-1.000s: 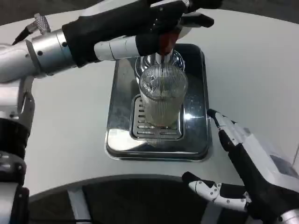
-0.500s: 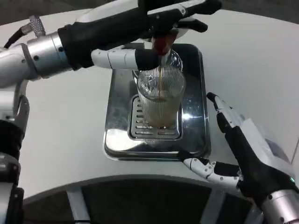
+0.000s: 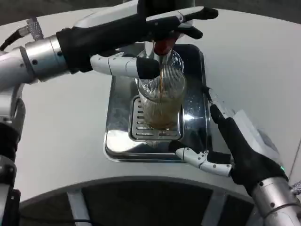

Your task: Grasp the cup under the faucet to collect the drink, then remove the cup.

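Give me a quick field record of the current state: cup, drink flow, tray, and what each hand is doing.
cup: ribbed clear glass, upright on the drip grate, partly filled with brown drink
flow: brown stream falling from the faucet into the cup
tray: shiny metal drip tray on the white table
left hand: up at the faucet, above the cup
right hand: open beside the tray's right edge, fingers spread toward the cup, not touching it
cup grasped: no

The cup (image 3: 161,101) stands on the drip tray (image 3: 155,146), under the faucet (image 3: 162,47).
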